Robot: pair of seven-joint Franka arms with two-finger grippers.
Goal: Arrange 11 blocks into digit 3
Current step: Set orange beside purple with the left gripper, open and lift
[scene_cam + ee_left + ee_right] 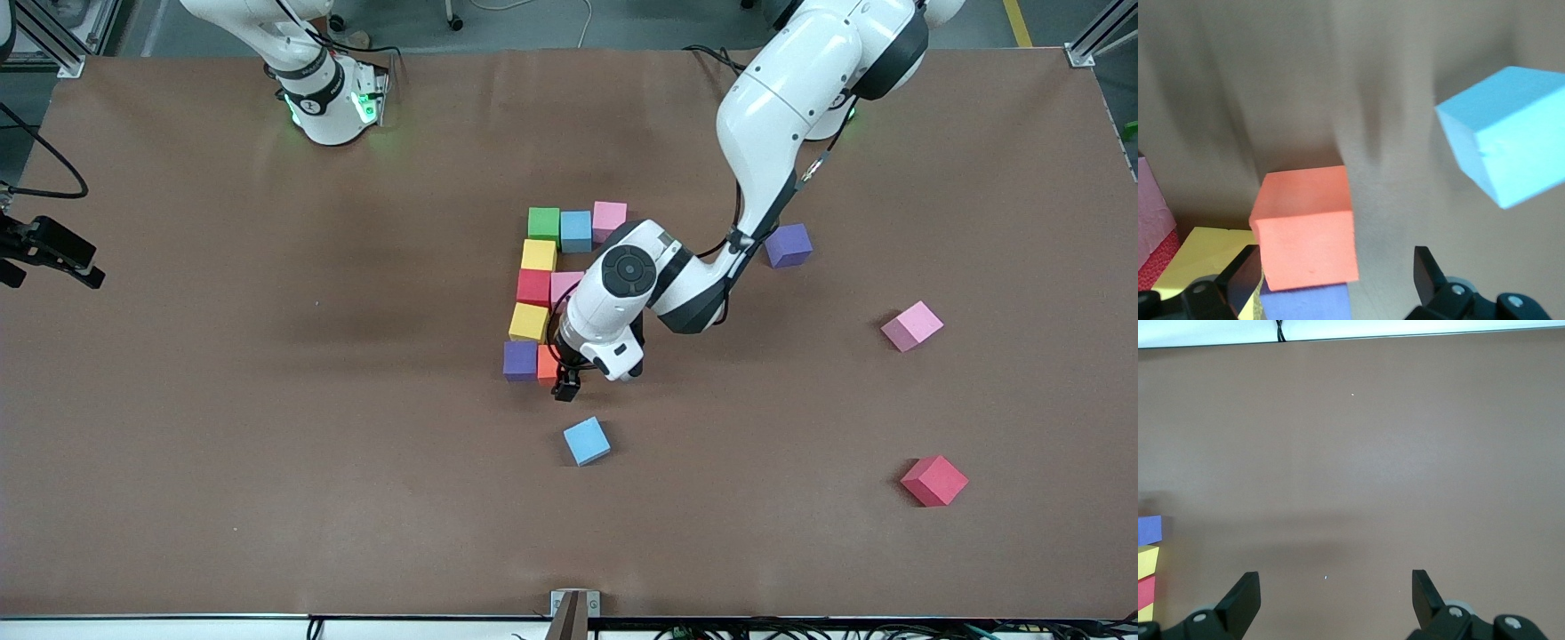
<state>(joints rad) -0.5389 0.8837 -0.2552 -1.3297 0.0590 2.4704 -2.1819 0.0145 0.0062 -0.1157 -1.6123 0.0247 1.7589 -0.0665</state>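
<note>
Left claw [566, 384] is hanging low over the orange block [548, 363], fingers spread and pinching nothing; in the left wrist view the block [1306, 227] is sitting between them, closer to one finger [1245, 279] than the other. Judging by that, the step in hand is seating orange into the bottom bar, beside the purple block [520, 360]. To do it well: lift straight up so a finger isn't dragging orange off the purple one, and check the two are flush before going for the next cube.

Best candidate for the bottom bar's third cube looks like the loose blue block [587, 441], lying skewed on the table [267, 444], nearer the front camera than the figure. It'll need squaring up on pickup.

The digit 3 [539, 293] is standing mid-table, partly built: green, blue, pink across the top, yellow, red and yellow down one side, a pink partly hidden under the arm, purple and orange at the bottom.

Right claw [1331, 600] is waiting spread and empty above bare table.
</note>
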